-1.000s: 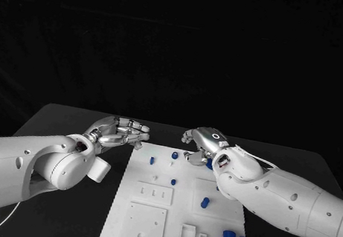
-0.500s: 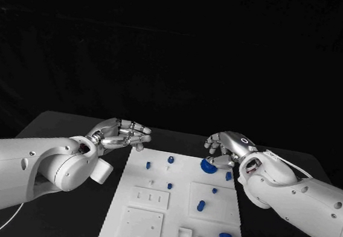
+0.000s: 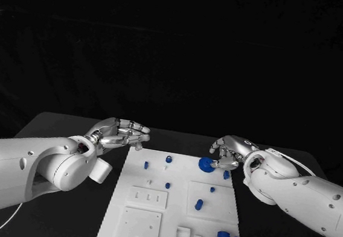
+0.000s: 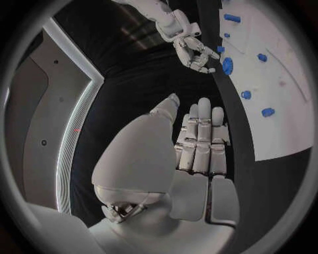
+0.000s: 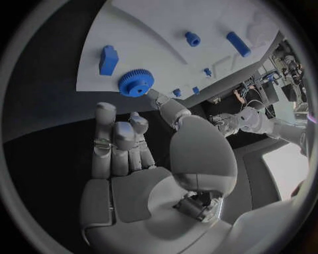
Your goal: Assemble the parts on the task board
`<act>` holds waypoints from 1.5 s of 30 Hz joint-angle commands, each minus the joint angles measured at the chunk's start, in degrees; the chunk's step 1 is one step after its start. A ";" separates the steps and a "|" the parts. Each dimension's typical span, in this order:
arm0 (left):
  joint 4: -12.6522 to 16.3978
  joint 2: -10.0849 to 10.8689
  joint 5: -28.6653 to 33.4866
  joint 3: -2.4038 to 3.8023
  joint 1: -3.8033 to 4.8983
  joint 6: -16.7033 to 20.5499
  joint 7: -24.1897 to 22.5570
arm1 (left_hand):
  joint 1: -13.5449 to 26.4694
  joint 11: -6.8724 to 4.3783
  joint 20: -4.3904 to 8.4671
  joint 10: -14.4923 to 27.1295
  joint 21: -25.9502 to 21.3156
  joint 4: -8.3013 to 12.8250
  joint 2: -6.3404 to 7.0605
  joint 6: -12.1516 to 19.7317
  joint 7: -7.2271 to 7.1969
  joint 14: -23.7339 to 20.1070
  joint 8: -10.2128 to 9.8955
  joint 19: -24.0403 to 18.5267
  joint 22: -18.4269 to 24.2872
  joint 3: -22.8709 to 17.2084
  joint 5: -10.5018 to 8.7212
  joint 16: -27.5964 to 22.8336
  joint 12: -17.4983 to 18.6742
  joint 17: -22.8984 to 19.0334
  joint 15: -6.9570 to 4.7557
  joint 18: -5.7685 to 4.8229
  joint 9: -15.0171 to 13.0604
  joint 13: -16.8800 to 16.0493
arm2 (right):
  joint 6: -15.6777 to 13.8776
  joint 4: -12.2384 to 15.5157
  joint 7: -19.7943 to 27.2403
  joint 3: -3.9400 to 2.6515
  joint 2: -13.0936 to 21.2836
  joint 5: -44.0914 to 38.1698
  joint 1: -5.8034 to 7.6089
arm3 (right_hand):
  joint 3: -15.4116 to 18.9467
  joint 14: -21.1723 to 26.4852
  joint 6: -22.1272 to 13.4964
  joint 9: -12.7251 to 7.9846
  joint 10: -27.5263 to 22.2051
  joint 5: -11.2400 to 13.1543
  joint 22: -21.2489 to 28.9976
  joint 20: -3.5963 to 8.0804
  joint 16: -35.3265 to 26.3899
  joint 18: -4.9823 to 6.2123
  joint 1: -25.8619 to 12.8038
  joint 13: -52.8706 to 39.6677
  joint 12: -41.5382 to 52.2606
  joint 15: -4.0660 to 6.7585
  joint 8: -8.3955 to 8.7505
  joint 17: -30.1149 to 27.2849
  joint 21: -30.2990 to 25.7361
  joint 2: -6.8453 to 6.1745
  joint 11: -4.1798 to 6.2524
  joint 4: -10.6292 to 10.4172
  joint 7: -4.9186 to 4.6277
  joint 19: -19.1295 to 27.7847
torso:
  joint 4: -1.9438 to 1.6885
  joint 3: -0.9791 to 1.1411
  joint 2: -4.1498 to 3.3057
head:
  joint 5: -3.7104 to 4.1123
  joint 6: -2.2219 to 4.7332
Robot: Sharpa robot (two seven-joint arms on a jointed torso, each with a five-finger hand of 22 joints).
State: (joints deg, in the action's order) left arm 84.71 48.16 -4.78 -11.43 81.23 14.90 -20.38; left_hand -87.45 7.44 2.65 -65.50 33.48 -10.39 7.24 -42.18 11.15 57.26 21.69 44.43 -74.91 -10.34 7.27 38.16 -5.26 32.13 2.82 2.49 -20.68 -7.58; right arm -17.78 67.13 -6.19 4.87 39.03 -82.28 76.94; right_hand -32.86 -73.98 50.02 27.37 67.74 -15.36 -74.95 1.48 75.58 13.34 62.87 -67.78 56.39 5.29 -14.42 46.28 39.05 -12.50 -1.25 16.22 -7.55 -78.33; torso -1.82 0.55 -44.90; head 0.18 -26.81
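The round blue toothed plastic gear point(image 3: 206, 164) is seen lying flat just beyond the empty, loosely spread right hand point(image 3: 230, 151); the curled, empty left hand point(image 3: 121, 134) is farther.

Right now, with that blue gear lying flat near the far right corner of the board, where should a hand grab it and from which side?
Probably by the toothed rim of the blue gear, pinched across its width from above. It lies flat on the task board, so only the rim and top face are reachable. The right hand, fingers apart and holding nothing, sits beside it; that side seems the natural approach.
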 commanded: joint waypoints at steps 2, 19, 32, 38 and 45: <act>0.13 -0.14 0.38 0.01 0.09 -0.27 -0.79 | 0.12 0.36 0.31 -0.16 0.11 -0.37 0.42 0.45 0.41 -0.29 -0.14 -0.20 0.06 0.00 -0.23 0.20 0.28 -0.07 -0.13 0.60 0.07 -0.07 | 3.16 -1.71 0.40 -0.04 -0.95 1.48 0.04 | 0.01 -0.08 -0.59 -0.29 0.28 -1.80 -1.48 0.30 0.65 1.66 -0.68 -0.96 1.66 -0.50 0.64 0.49 0.76 0.46 -0.23 -0.41 -0.47 -0.38 | -0.08 -0.06 -0.03 | 0.06 -0.13; -0.14 -0.44 0.38 0.01 0.09 -0.48 -0.55 | 0.02 0.39 0.33 -0.12 0.14 -0.32 0.44 0.53 0.44 -0.24 -0.18 -0.19 0.09 -0.02 -0.25 0.28 0.40 -0.10 -0.16 0.62 0.10 -0.10 | 6.07 -4.58 0.85 -0.03 -2.65 1.72 -0.35 | 0.70 0.27 -0.40 -0.66 -1.09 -2.33 -1.34 0.54 1.16 1.66 -1.75 -2.47 4.33 -0.73 0.63 2.05 2.56 1.53 -0.54 -0.27 -0.81 0.23 | -0.16 -0.18 0.03 | 0.00 -0.69; 0.06 -0.44 0.26 0.01 0.09 -0.72 -0.40 | -0.16 0.42 0.35 -0.07 0.17 -0.19 0.53 0.57 0.45 -0.24 -0.20 -0.19 0.13 -0.02 -0.35 0.32 0.52 -0.13 -0.17 0.62 0.12 -0.12 | 6.54 -6.31 1.30 -0.03 -4.06 1.72 -1.17 | 1.16 0.27 -0.31 -0.72 -1.29 -3.20 -1.31 0.56 1.14 1.66 -2.35 -2.39 4.69 -0.70 0.59 2.46 3.06 2.07 -0.50 -0.30 -0.78 0.43 | -0.13 -0.11 0.00 | -0.15 -0.99; -0.04 -0.47 0.25 0.01 0.09 -0.71 -0.36 | -0.16 0.42 0.34 -0.07 0.17 -0.19 0.53 0.58 0.46 -0.25 -0.20 -0.20 0.14 -0.02 -0.38 0.32 0.54 -0.14 -0.17 0.61 0.12 -0.13 | 6.81 -6.65 1.46 -0.03 -4.40 1.72 -1.26 | 1.27 0.25 -0.26 -0.74 -1.33 -3.28 -1.29 0.56 1.14 1.66 -2.55 -2.35 4.78 -0.71 0.56 2.57 3.19 2.38 -0.50 -0.36 -0.77 0.48 | -0.15 -0.11 0.04 | -0.21 -1.12; 0.06 -0.39 0.24 0.02 0.09 -0.76 -0.34 | -0.16 0.43 0.34 -0.07 0.18 -0.19 0.52 0.59 0.47 -0.25 -0.21 -0.20 0.15 -0.01 -0.40 0.34 0.57 -0.15 -0.17 0.61 0.13 -0.14 | 7.27 -7.05 1.36 -0.03 -4.70 1.72 -1.40 | 1.39 0.20 -0.18 -0.77 -1.35 -3.08 -1.28 0.55 1.17 1.66 -2.86 -2.27 4.92 -0.70 0.52 2.78 3.42 2.91 -0.49 -0.47 -0.76 0.50 | -0.05 -0.14 0.01 | -0.23 -1.20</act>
State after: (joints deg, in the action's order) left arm 84.59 47.82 -4.65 -11.45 81.23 14.82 -20.25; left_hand -87.45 7.43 2.64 -65.50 33.48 -10.39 7.24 -41.97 10.95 57.26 21.69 44.44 -74.84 -10.34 7.27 38.16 -5.05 32.03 2.82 2.19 -20.65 -7.66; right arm -11.83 60.15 -5.14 4.79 34.40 -80.61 75.76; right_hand -31.76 -73.81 49.42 26.66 66.75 -18.42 -74.93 1.93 76.44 13.33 60.33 -70.10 60.95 4.91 -13.62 48.99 42.27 -9.96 -1.84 15.75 -8.21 -77.95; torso -1.92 0.43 -44.89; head -0.03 -27.98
